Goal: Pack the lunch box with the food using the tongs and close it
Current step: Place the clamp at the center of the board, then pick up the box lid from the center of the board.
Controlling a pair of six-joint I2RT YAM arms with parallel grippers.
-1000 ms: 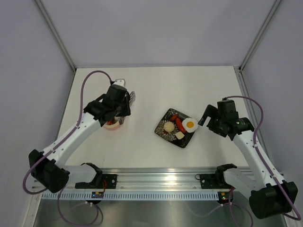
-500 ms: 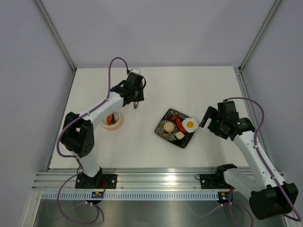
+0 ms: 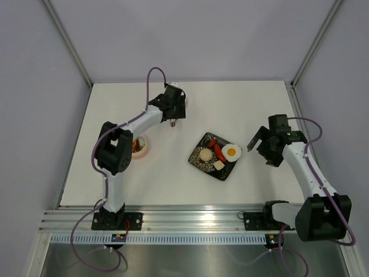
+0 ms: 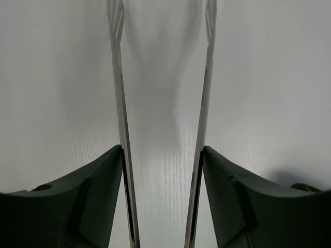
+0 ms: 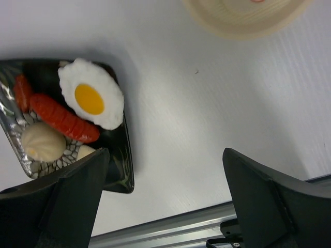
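Left arm swung off lunch box [image 3: 139,148], now parked way out at 11 o'clock of plate [image 3: 225,175]. Left gripper [image 4: 163,150] half spread, fingers pressing on tongs [image 4: 119,103]; tong arms apart, nothing between them. Lunch box at plate's 9 o'clock, something orange-red inside. On plate: egg [image 3: 232,152], sausage [image 3: 219,153], bun [image 3: 204,154]. Right gripper [image 5: 165,155] spread wide, empty, at plate's 3 o'clock.

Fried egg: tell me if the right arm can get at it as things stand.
Probably yes. The open right gripper hangs beside the fried egg, which lies uncovered on the plate's edge facing it, with nothing between.
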